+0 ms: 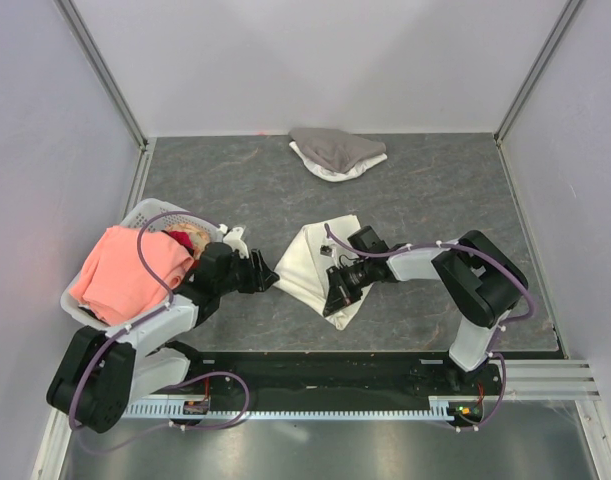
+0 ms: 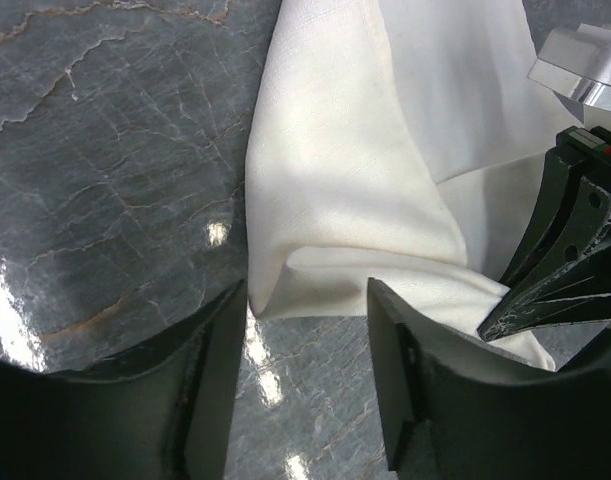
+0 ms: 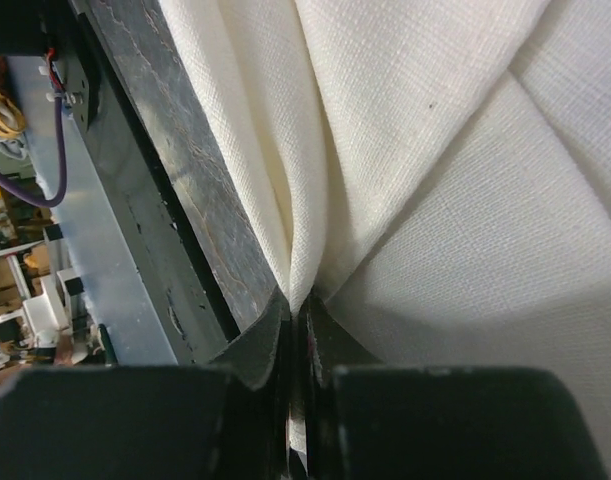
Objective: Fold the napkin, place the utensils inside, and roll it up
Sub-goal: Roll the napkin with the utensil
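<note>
one napkin (image 2: 345, 170), mid-fold
right gripper (image 3: 297, 315) pinches it, left gripper (image 2: 307, 300) gapes; seat the corner deep before you close

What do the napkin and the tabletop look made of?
Napkin: woven cloth, probably cotton or linen, matte cream; the right wrist view shows a fine thread grid and soft folds. Tabletop: hard, glossy, dark grey with pale veins, like stone or a stone-look laminate; it mirrors the lights.

Cream napkin (image 1: 310, 262), grey marbled table (image 1: 435, 200), salmon cloth (image 1: 125, 272)
</note>
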Motion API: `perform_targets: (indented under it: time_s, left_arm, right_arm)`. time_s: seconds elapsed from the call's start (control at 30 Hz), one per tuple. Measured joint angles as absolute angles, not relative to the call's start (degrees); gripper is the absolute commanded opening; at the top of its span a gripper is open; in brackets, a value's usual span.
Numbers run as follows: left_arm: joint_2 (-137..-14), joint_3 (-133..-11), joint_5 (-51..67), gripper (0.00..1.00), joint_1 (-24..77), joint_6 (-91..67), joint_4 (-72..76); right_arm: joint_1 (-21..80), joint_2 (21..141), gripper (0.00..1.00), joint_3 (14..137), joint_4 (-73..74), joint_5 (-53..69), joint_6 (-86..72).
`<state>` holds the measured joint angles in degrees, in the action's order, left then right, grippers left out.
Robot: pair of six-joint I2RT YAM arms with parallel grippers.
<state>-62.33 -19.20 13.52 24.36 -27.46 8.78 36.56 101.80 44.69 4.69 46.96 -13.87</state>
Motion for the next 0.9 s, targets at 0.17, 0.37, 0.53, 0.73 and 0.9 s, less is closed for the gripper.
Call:
perform_targets:
  time_s: [0.17, 0.37, 0.53, 0.73, 0.9]
  left_arm:
    - [-65.0, -19.0, 13.5, 0.48, 24.4, -27.0, 11.8]
    - [-68.0, -19.0, 13.5, 0.39, 24.4, -26.5, 14.2]
    - [-70.9, -19.1, 13.8, 0.15, 24.5, -25.9, 16.4]
    - [-75.6, -21.4, 15.1, 0.02, 24.8, -25.1, 16.0]
    - [-78.2, -26.2, 15.4, 0.02, 24.9, -25.0, 11.4]
  right_arm:
    - [35.0, 103.2, 0.00, 44.7, 4.5, 49.7, -14.8]
    - [34.1, 104.2, 0.00, 44.7, 4.4, 51.4, -15.3]
    - [33.7, 104.7, 0.00, 44.7, 4.3, 52.3, -15.4]
    - [33.5, 104.5, 0.12, 44.9, 5.1, 51.9, -16.3]
    - [33.5, 100.4, 0.38, 45.7, 10.4, 45.2, -15.9]
